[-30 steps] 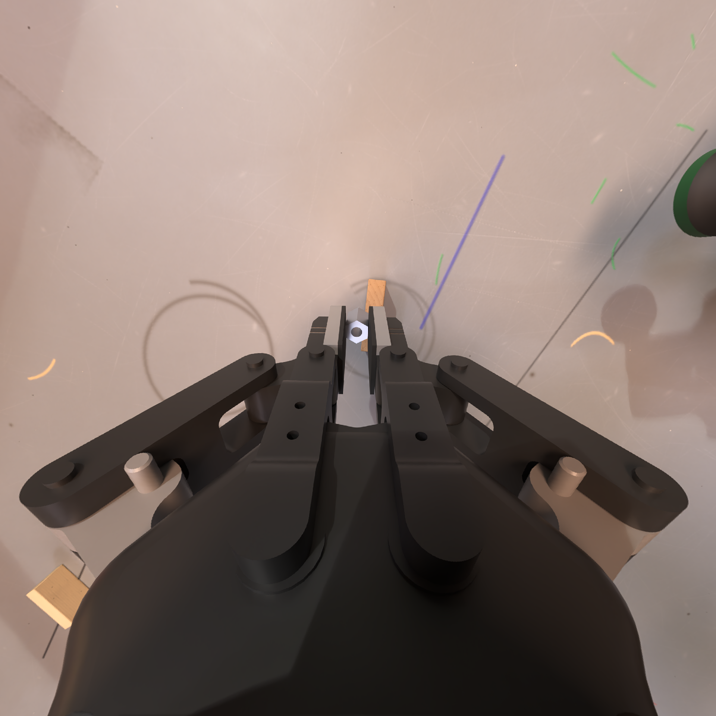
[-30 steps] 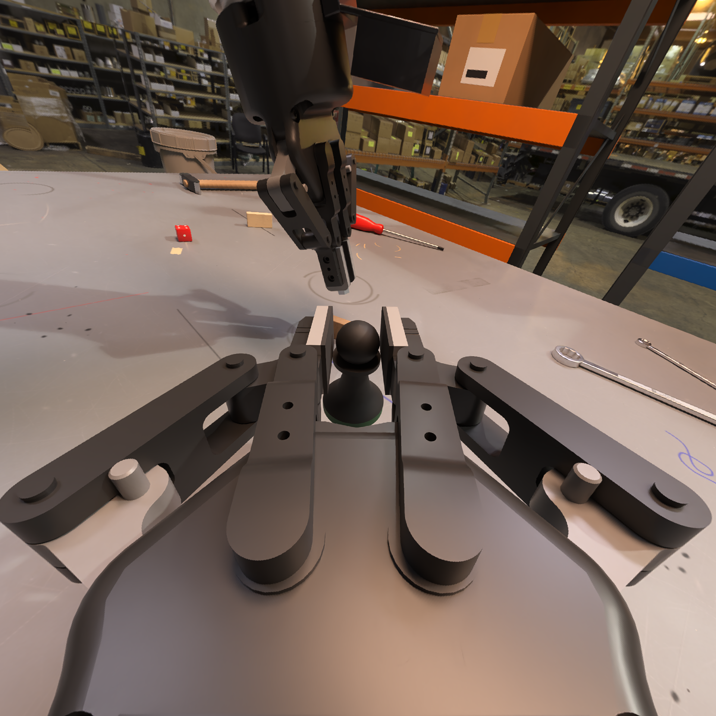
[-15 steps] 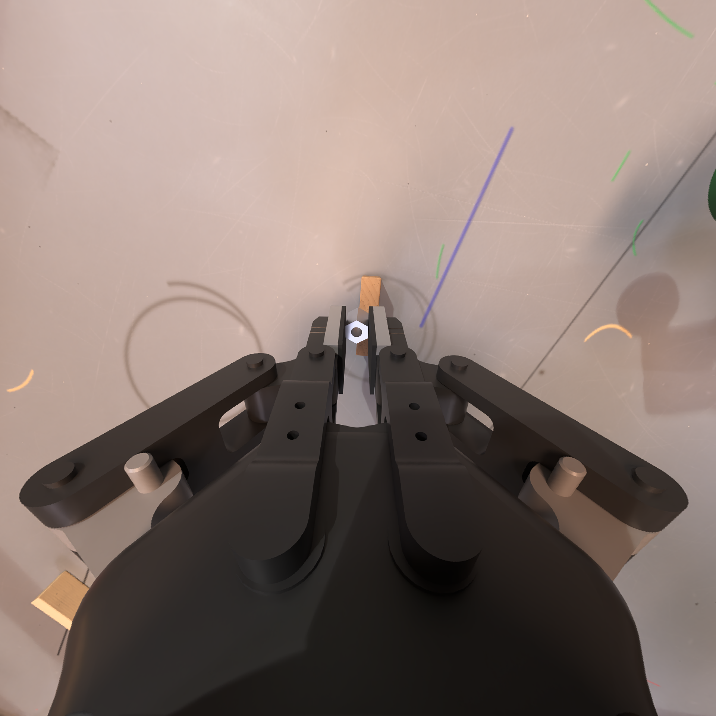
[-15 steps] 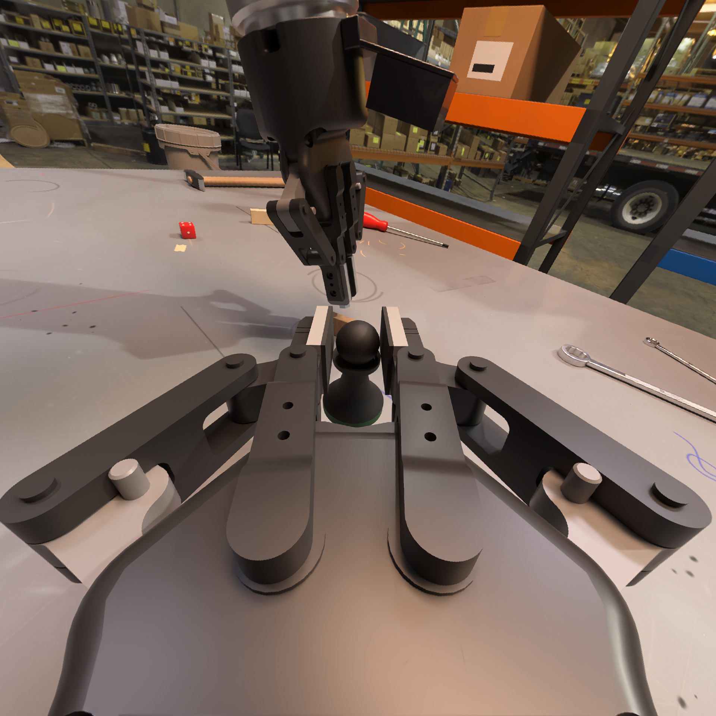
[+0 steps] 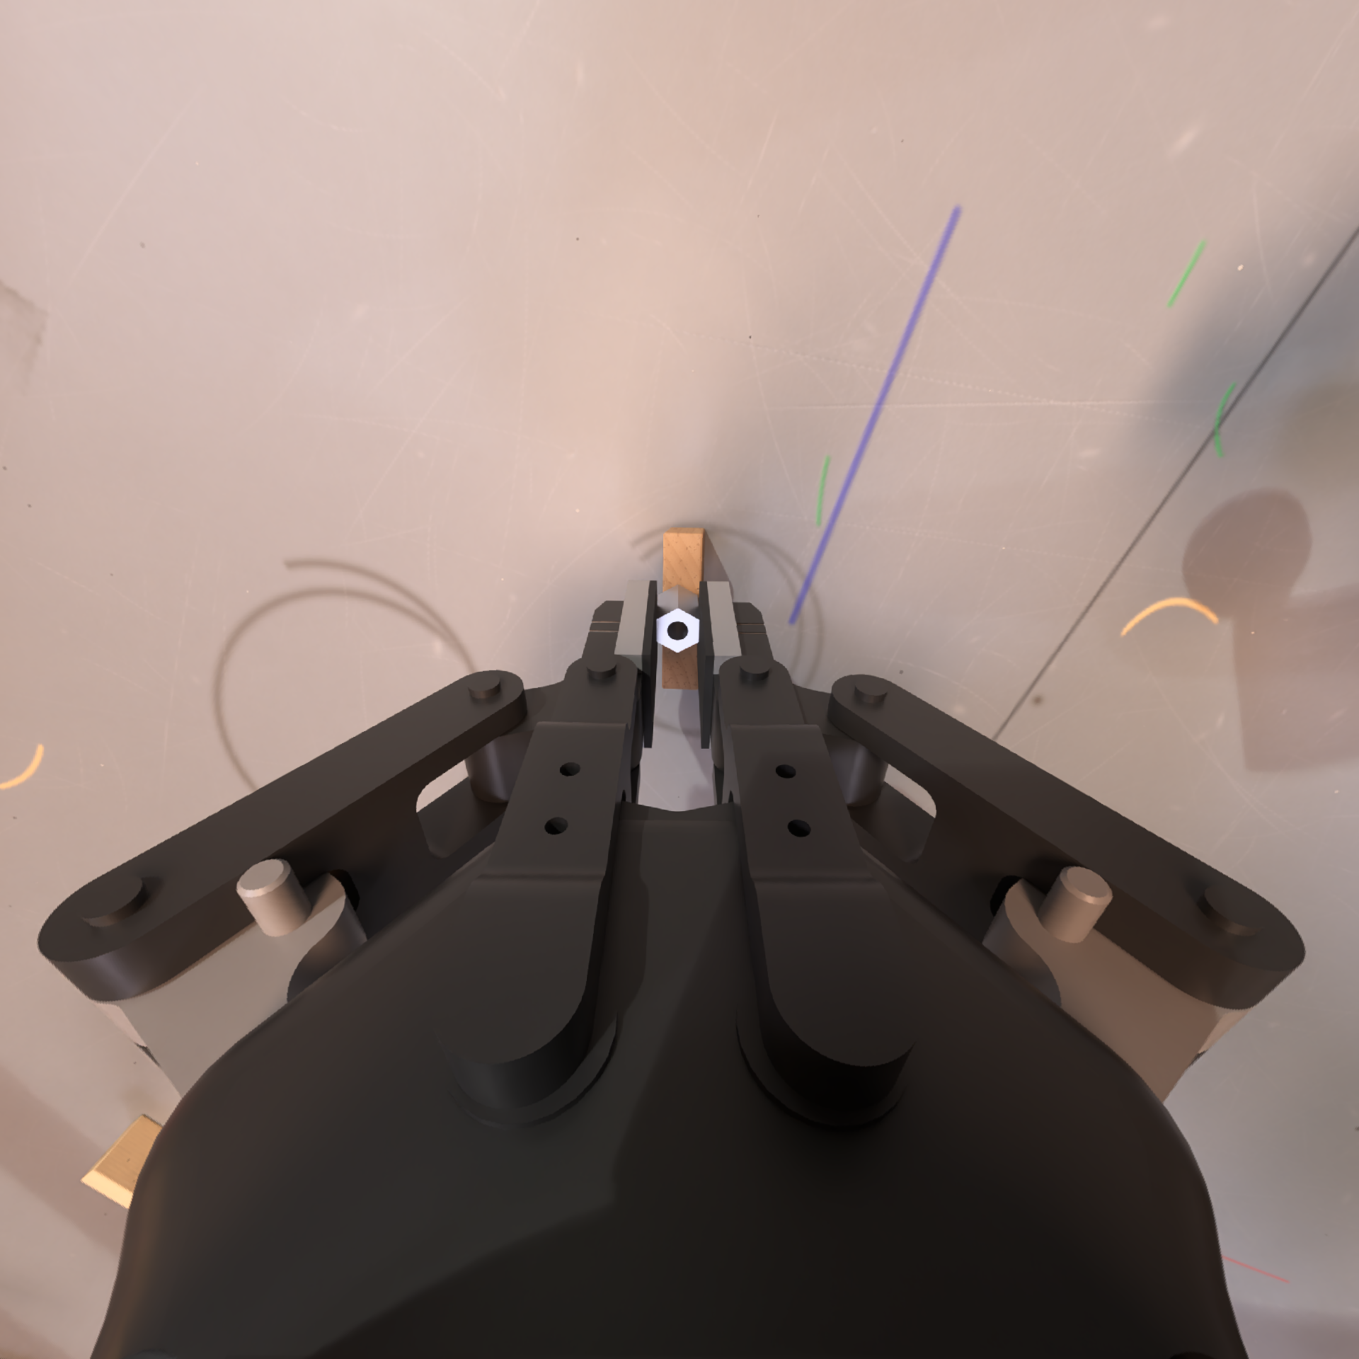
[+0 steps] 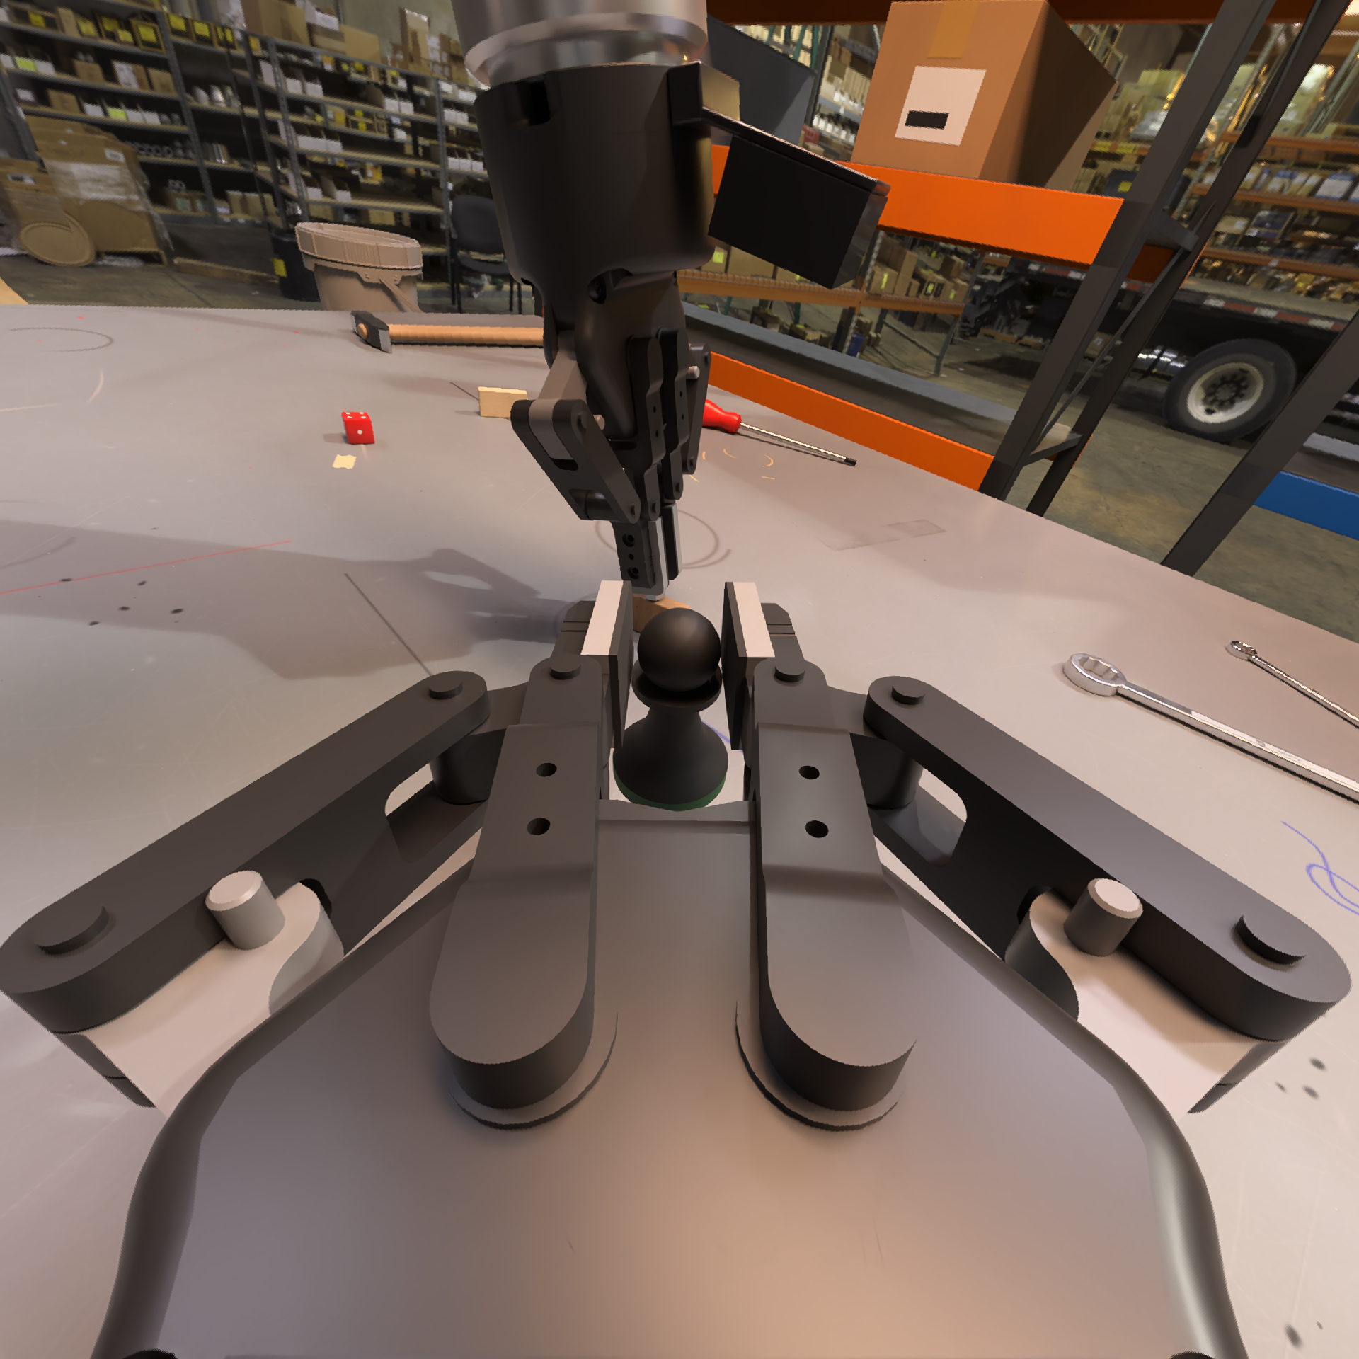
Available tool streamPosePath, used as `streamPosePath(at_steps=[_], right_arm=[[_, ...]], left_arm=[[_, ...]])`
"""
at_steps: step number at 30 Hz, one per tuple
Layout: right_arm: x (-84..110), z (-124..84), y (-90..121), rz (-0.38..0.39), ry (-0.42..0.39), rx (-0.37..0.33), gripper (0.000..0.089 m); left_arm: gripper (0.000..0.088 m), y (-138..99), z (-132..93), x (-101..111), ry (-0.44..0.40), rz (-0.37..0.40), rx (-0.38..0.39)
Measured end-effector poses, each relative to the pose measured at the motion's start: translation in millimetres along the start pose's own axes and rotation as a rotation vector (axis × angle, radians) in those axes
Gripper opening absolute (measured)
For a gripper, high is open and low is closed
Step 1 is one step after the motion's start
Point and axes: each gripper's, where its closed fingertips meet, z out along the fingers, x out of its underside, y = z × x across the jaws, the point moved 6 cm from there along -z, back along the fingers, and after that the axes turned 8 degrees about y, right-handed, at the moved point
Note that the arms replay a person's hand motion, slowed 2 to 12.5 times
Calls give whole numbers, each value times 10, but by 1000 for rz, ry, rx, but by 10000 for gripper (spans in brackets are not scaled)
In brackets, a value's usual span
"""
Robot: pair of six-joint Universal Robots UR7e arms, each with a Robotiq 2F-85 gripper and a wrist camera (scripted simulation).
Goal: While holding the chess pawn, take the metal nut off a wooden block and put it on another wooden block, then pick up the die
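Right wrist view, nearest item: the right gripper (image 6: 676, 647) is closed on the black pawn (image 6: 675, 706), which stands upright between the pads at frame centre, head level with the fingertips. That hold looks secure.

Just beyond the pawn's head, at frame centre, the left gripper (image 6: 651, 577) points straight down, its fingertips directly over a tan block (image 6: 657, 607), of which only a sliver shows. Whether nut and block are touching cannot be told from this side.

Left wrist view, looking straight down: the left gripper (image 5: 678, 632) is nearly closed, its pads against two opposite flats of the nut (image 5: 677, 631), which lies flat with its hole facing the camera. The block (image 5: 683, 560) lies directly beneath, showing above and below the nut in the frame; its long axis runs up and down the picture, parallel to the finger faces. The nut sits over the block's middle, within its width.

Judgement: the placing step is near its end. The deciding relation is vertical only: block straight below nut, no sideways correction called for. A short descent and release should do.

A second block (image 5: 121, 1162) shows at lower left of the left wrist view, well apart.

Farther off, in the upper left of the right wrist view, the red die (image 6: 358, 427) rests on the bench (image 6: 220, 662), well apart from both grippers. The left gripper looks the nearer and is the only one free to take it.
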Motion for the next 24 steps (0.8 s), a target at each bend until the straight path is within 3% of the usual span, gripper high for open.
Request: streamPosePath(at_steps=[3, 14, 24], right_arm=[[1, 2, 2, -1, 2, -1, 221], [5, 9, 8, -2, 7, -6, 221], [7, 13, 8, 2, 8, -10, 221]], left_arm=[[100, 3, 4, -10, -4, 7, -5], [332, -6, 31, -47, -25, 8, -5], [390, -8, 40, -55, -30, 1, 7]])
